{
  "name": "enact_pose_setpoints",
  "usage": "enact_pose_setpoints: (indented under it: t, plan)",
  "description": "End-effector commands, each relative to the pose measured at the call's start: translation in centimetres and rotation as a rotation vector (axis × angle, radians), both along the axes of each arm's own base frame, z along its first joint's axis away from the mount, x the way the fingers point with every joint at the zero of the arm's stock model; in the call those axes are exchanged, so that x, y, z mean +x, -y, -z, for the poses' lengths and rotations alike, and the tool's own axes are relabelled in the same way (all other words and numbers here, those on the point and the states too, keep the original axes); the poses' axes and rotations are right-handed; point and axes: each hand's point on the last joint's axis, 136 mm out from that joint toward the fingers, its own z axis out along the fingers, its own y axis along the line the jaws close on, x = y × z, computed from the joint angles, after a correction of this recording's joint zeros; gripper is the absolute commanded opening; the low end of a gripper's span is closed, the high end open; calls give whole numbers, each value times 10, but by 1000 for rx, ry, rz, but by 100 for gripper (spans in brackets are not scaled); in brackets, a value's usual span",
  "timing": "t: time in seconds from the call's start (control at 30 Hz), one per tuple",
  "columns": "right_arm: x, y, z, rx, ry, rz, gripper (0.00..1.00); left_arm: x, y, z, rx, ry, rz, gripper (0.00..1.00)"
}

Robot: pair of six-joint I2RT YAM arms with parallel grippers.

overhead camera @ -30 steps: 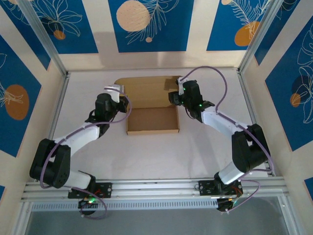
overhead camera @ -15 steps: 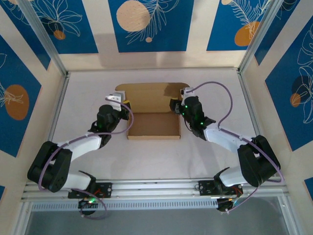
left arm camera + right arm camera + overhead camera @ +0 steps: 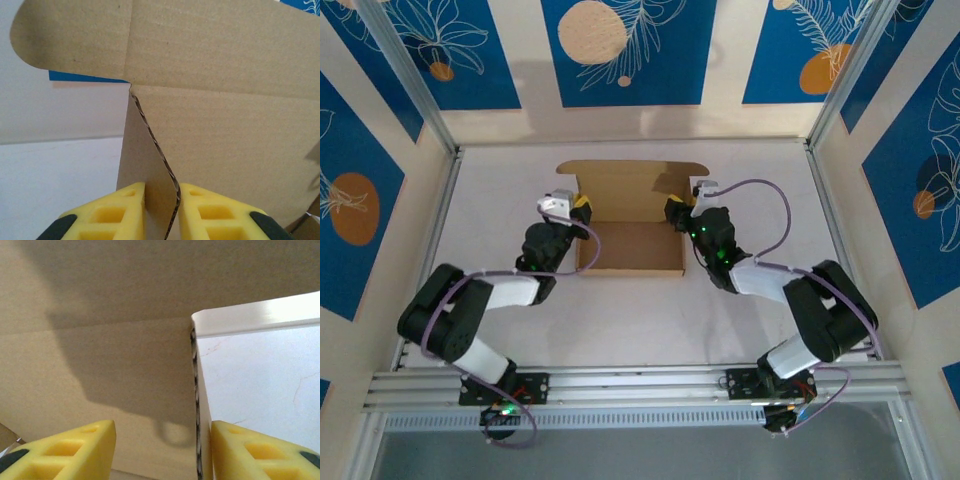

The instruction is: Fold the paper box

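Paper box (image 3: 630, 235): plain brown, no print. Its cut edge shows a darker corrugated ripple in the left wrist view.
Tabletop (image 3: 640, 310): off-white, with faint hairline veining in the right wrist view.
Left pincer (image 3: 162, 202) and right pincer (image 3: 162, 447): yellow fingers with black patches at the outer corners.
Arms (image 3: 505, 292): white links, black joints, green LEDs.
Cables (image 3: 752, 181): lilac.
Wall panels (image 3: 630, 50): deep blue with white line-drawn leaves, split by cream bands. There is a peach disc at 12 o'clock and orange discs at 9, 1 and 3 o'clock.
Frame (image 3: 640, 378): bare silver metal.
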Motion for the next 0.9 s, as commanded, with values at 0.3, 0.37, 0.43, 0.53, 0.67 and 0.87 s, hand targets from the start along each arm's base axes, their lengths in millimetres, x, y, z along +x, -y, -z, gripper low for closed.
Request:
enact_pose_setpoints:
  t: [0.3,0.37,0.43,0.53,0.67,0.87]
  plan:
    - [13,-40,-16,36,198,-83,57,-1,30,10,5,79,26,23]
    - [9,-43,-15,27,206,-87,58,-3,30,10,11,79,5,25]
    - [3,-45,-15,16,213,-96,58,-7,32,9,20,86,12,26]
    - [-8,-43,-10,11,203,-100,58,-13,37,9,42,93,31,27]
    - [-25,-40,2,-6,177,-116,59,-24,41,15,78,93,73,28]
    - [-51,-33,21,-41,151,-132,59,-40,42,24,142,97,122,30]
